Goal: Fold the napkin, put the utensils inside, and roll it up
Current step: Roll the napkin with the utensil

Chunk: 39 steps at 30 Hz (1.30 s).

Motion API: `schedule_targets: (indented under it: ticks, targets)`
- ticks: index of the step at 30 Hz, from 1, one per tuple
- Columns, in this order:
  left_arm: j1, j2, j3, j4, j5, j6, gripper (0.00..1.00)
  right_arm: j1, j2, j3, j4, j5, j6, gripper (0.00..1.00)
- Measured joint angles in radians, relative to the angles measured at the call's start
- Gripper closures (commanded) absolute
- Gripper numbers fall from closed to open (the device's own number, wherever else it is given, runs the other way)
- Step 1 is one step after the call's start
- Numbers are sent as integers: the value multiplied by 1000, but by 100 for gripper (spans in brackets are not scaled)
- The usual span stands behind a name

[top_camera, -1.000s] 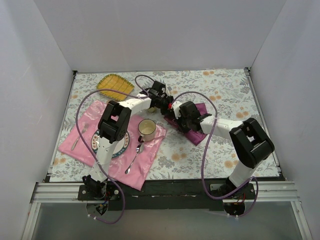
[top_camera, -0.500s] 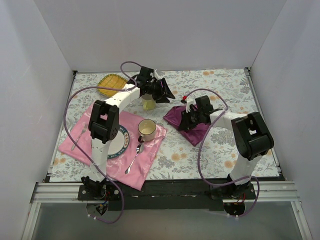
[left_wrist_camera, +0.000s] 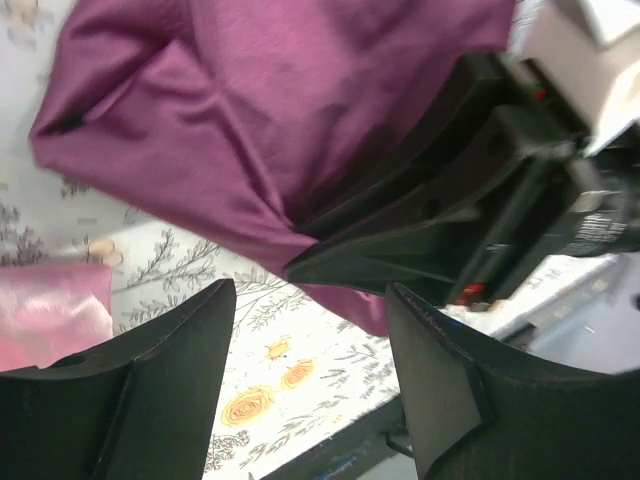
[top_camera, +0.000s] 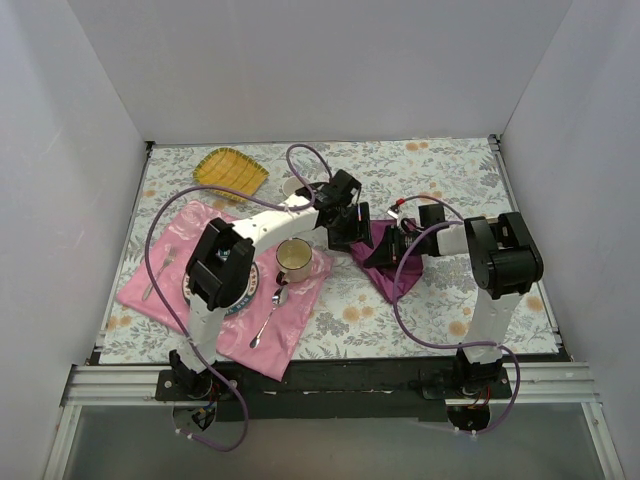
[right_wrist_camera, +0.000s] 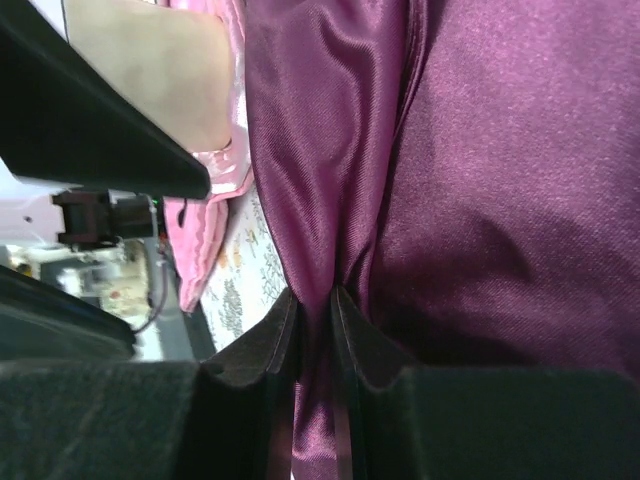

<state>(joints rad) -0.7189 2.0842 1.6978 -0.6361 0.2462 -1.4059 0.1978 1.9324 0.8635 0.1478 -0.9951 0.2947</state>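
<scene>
The dark purple satin napkin (top_camera: 388, 268) lies bunched on the floral tablecloth right of centre. It fills the top of the left wrist view (left_wrist_camera: 250, 120) and most of the right wrist view (right_wrist_camera: 480, 180). My right gripper (top_camera: 398, 245) is shut on a fold of the napkin, and the cloth is pinched between its fingers (right_wrist_camera: 315, 300). My left gripper (top_camera: 352, 230) is open and empty just left of the napkin, low over the tablecloth (left_wrist_camera: 310, 300), facing the right gripper. The blue-handled utensil is out of view.
A pink placemat (top_camera: 160, 295) at front left holds a plate (top_camera: 243, 295), a cream cup (top_camera: 293, 260), a silver spoon (top_camera: 268, 318) and a fork (top_camera: 155, 275). A yellow dish (top_camera: 230, 172) sits at back left. White walls enclose the table.
My left gripper has swung from the back of the table forward and right to the napkin's left edge. The right gripper has turned, and the napkin is more bunched.
</scene>
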Motion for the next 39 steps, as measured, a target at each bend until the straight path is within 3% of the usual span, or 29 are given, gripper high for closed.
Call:
schedule_targets:
  ticks: [4, 12, 24, 28, 31, 32, 36, 37, 39]
  targets:
    - [-50, 8, 7, -71, -107, -37, 39, -21, 1, -51, 68, -34, 82, 99]
    - [-34, 37, 37, -140, -232, -114, 41, -46, -8, -175, 275, -56, 264, 99]
    - [-38, 132, 56, -83, -190, -218, 42, -47, -35, -302, 512, -23, 458, 99]
    - [-38, 127, 23, -13, -158, -256, 53, -47, -35, -304, 527, -16, 478, 99]
    - [-39, 124, -2, 34, -153, -283, 73, -47, -35, -304, 530, -13, 485, 98]
    - [-40, 124, -9, 47, -153, -290, 84, -47, -35, -303, 528, -11, 482, 97]
    - [-44, 135, -2, 79, -151, -317, 100, -34, -64, -263, 390, 18, 397, 80]
    - [-46, 141, 8, 80, -154, -313, 100, -25, -83, -242, 323, 39, 358, 72]
    - [-48, 162, 44, 67, -158, -293, 100, -8, -138, -202, 175, 105, 267, 66]
